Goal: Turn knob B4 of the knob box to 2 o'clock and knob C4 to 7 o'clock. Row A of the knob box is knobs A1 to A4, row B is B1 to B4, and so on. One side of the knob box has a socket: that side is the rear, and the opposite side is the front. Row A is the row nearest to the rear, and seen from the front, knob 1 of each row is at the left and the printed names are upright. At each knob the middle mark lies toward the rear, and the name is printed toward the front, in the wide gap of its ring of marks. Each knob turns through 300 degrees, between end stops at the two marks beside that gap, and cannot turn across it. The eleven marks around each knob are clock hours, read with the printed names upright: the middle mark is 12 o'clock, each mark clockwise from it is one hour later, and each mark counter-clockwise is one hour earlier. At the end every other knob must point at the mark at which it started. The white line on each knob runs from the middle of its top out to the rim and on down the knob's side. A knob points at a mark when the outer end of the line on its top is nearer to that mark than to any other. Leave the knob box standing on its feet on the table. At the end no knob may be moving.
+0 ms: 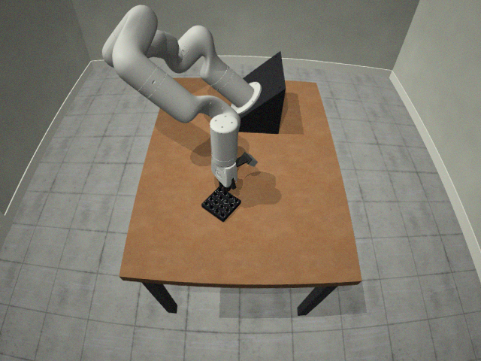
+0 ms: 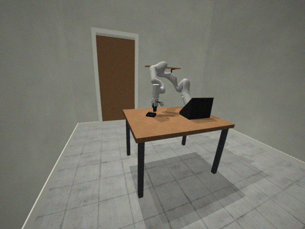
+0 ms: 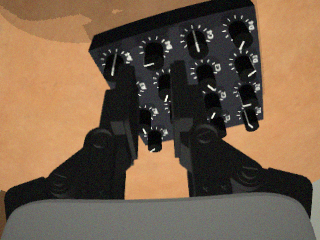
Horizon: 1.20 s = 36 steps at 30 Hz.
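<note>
End effector (image 1: 229,189) (image 2: 154,110) (image 3: 153,83)'s partly apart, gripping nothing — low over the knobs (image 3: 153,54). Sloppy descent could knock a neighbour off its mark.

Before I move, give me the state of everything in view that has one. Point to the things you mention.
Pincer (image 1: 225,189) (image 2: 154,110) (image 3: 153,83): slightly open, nothing between its fingers.
Knob box (image 1: 212,212) (image 2: 150,115) (image 3: 150,24): upright on the table.
Knob B4 (image 3: 154,56): pointing rearward, not at 2 o'clock.
Knob C4 (image 3: 199,48): not at 7 o'clock.
Door (image 2: 115,78): closed.
</note>
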### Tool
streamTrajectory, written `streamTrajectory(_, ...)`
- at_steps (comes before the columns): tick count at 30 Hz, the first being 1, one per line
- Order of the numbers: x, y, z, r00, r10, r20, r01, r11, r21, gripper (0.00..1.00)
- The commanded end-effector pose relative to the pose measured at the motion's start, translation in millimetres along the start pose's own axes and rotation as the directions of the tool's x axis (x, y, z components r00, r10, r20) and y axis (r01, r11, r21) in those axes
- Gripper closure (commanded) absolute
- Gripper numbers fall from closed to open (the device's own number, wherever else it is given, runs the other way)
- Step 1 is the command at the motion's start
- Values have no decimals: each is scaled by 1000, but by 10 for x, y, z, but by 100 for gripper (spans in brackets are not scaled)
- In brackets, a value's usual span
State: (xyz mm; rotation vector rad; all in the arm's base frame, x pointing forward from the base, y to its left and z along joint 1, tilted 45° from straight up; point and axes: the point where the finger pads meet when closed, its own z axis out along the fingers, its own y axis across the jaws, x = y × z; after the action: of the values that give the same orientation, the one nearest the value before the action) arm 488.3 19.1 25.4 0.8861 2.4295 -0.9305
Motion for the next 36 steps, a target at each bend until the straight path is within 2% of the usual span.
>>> streamTrajectory(1,-4,5,34,1000,0,1,0,1000,-1,81)
streamTrajectory(12,-7,7,126,1000,0,1,0,1000,-1,81)
streamTrajectory(36,-8,7,145,1000,0,1,0,1000,-1,81)
